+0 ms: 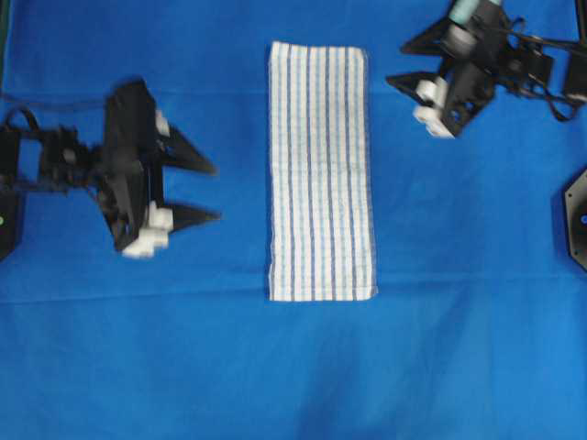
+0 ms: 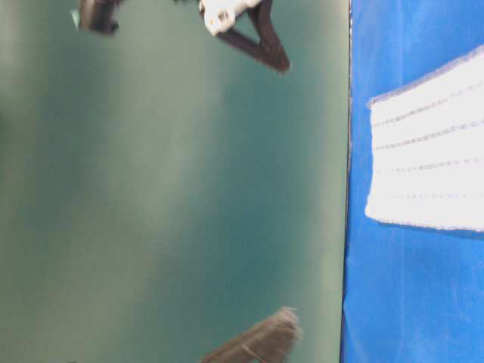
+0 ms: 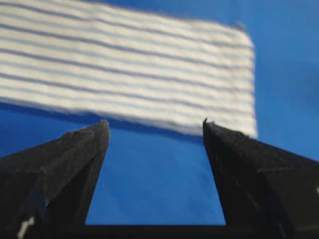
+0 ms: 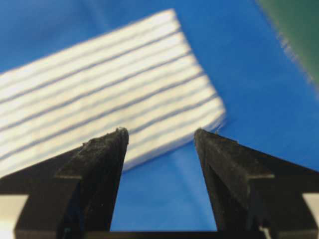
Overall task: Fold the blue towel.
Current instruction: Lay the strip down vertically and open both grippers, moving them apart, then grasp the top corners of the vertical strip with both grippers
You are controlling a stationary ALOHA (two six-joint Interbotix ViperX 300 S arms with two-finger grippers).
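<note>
The blue towel (image 1: 321, 174) is white with thin blue stripes and lies flat as a long narrow rectangle in the middle of the overhead view. Its layered edge shows in the table-level view (image 2: 431, 159). My left gripper (image 1: 215, 192) hovers to the towel's left, open, pointing at its long side with nothing between the fingers. In the left wrist view the towel (image 3: 129, 69) lies just beyond the gripper (image 3: 155, 127). My right gripper (image 1: 396, 62) is open near the towel's far right corner, apart from it. The right wrist view shows that corner (image 4: 99, 84) ahead of the empty gripper (image 4: 160, 134).
A plain solid-blue cloth (image 1: 293, 367) covers the whole table. A black arm base (image 1: 576, 215) sits at the right edge, and another is at the left edge (image 1: 7, 215). A green surface (image 4: 299, 30) lies beyond the cloth's edge.
</note>
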